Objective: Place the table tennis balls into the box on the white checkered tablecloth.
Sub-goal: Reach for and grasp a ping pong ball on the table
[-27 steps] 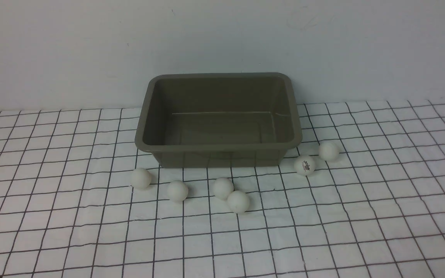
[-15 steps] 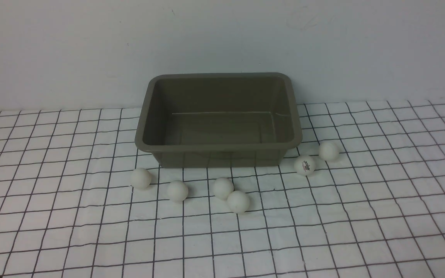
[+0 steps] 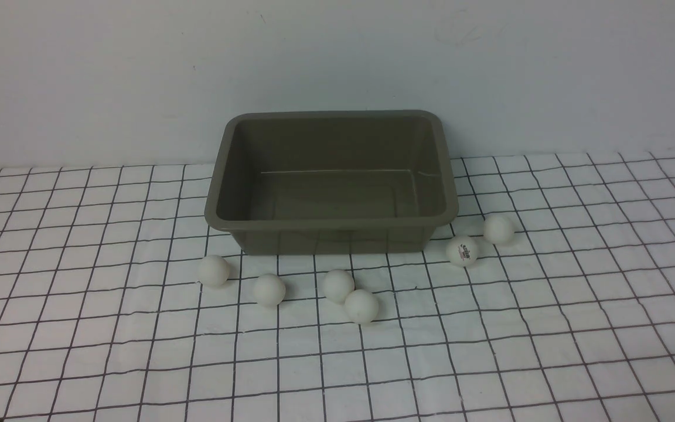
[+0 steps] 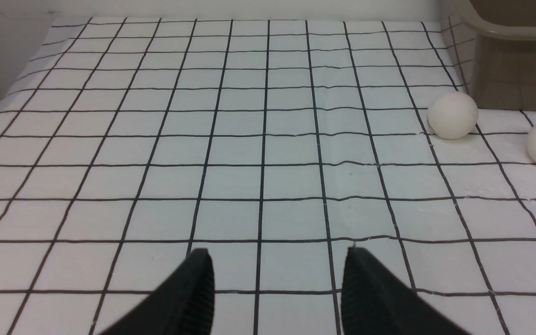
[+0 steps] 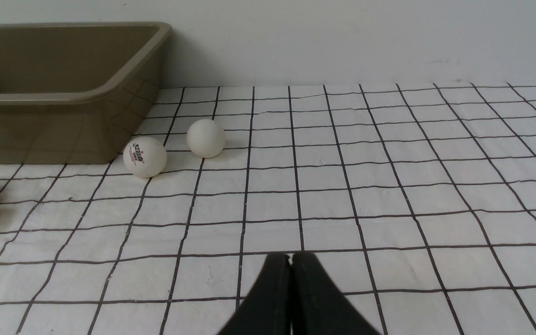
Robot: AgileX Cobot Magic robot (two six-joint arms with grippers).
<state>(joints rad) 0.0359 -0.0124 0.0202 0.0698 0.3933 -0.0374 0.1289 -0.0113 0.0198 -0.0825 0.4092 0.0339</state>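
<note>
Front view has the box [image 3: 330, 224] empty at centre, all six balls [image 3: 269, 289] on the tablecloth [image 3: 79, 328] just below its rim, so I'd say nothing's begun: left gripper [image 4: 276, 255] open, right gripper [image 5: 291, 257] closed, next reach for a ball

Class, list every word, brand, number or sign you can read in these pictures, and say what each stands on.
Small matte white table tennis ball beside the olive-brown plastic tub: dark-and-red printed logo, too blurred to read.
No other text is visible.
</note>
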